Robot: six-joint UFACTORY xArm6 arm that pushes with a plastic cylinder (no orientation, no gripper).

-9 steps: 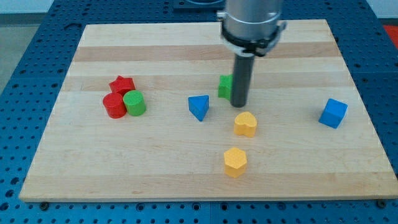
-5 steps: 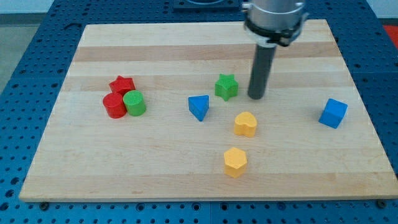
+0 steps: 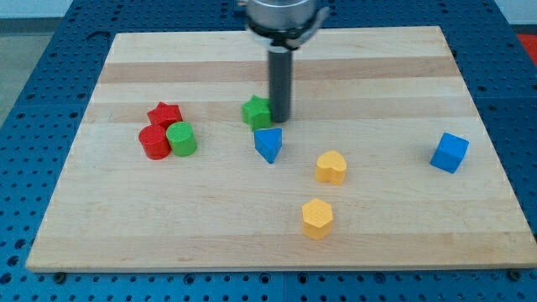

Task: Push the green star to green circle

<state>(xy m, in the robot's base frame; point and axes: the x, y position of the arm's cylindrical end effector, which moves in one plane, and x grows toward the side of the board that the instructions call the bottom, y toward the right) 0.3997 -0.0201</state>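
Note:
The green star [image 3: 256, 111] sits near the board's middle, just above the blue triangle [image 3: 268, 143]. My tip [image 3: 279, 119] is right against the star's right side. The green circle [image 3: 181, 139] stands at the view's left, touching the red circle [image 3: 154, 142] and the red star [image 3: 164, 115]. The green star lies well to the right of the green circle, with a gap of bare board between them.
A yellow heart [image 3: 331, 167] and a yellow hexagon [image 3: 317, 218] lie below and to the right of the blue triangle. A blue cube [image 3: 450, 153] sits near the board's right edge. The wooden board [image 3: 126, 218] rests on a blue perforated table.
My tip swung to the star's right side, then moved left against it. The green star has slid left, from above the yellow heart to above the blue triangle.

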